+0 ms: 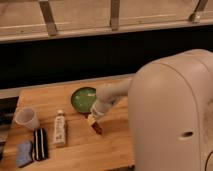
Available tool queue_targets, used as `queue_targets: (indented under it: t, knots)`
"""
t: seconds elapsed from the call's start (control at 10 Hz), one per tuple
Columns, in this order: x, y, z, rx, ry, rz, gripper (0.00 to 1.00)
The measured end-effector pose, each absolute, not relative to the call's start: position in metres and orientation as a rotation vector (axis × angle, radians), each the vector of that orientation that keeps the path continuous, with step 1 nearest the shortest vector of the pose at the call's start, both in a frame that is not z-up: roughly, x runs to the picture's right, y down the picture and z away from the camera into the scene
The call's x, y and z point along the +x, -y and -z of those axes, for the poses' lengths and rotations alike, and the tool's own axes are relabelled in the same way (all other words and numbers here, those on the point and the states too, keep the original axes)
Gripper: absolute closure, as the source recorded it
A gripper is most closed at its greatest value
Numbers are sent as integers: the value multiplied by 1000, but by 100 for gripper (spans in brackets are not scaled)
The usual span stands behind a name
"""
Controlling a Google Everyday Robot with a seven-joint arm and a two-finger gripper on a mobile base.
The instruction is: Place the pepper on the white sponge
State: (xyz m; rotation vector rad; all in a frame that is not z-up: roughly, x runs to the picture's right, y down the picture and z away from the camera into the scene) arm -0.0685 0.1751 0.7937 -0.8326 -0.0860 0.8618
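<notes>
The pepper (96,128) is a small dark red pod at the tip of my gripper (93,122), just above the wooden table (75,150), in the middle. The gripper hangs from the pale arm (112,95) that reaches left from the large arm housing at the right. The white sponge (23,153) is a pale bluish pad at the table's front left corner, well to the left of the gripper.
A black-and-white striped block (39,144) lies right beside the sponge. A white bottle (59,128) lies next to it. A white cup (26,119) stands at the left. A green bowl (83,99) sits behind the gripper. The arm housing (170,120) hides the table's right side.
</notes>
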Motion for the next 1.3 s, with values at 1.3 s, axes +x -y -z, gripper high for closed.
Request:
queue_targets:
  t: [1.3]
  knots:
    - [-220, -155, -742, -911, 348, -497, 100]
